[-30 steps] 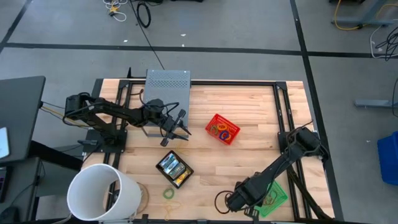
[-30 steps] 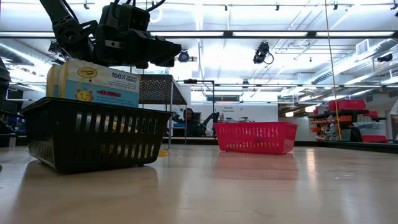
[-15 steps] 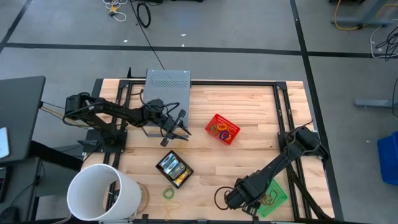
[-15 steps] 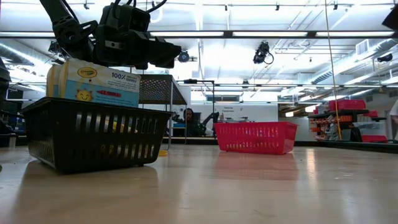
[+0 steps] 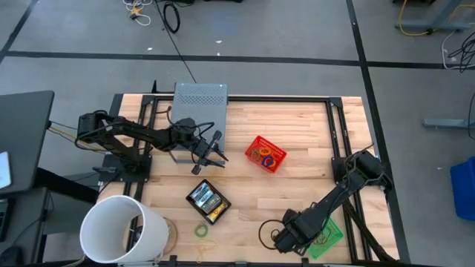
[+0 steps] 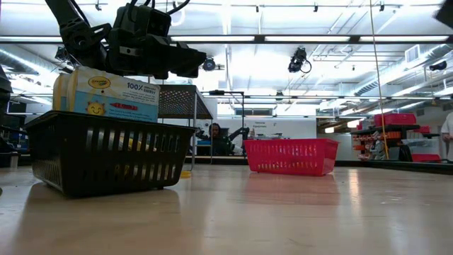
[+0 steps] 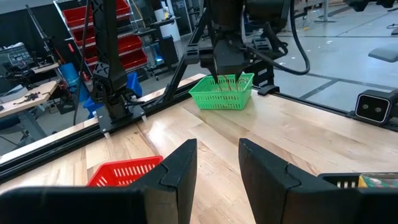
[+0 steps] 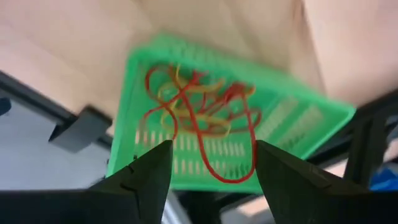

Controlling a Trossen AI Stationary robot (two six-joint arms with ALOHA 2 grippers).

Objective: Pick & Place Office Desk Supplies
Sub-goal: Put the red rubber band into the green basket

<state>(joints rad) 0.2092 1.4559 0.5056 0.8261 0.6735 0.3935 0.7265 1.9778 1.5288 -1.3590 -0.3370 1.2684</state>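
Observation:
A green basket at the table's near right corner holds tangled red and yellow rubber bands. My right gripper hangs open above it, pointing steeply down, with a red rubber band between its fingers. A black basket near the front holds yellow-and-green crayon boxes. My left gripper hovers open and level, beyond the black basket. The red basket holds more rubber bands. A green band lies on the table.
A large white bucket stands at the near left corner. A grey perforated box sits at the far edge. Black rails frame the tabletop. Bare wood lies between the baskets.
My right gripper has rolled about its own axis while staying over the green basket's left side. The left arm and the baskets have kept still.

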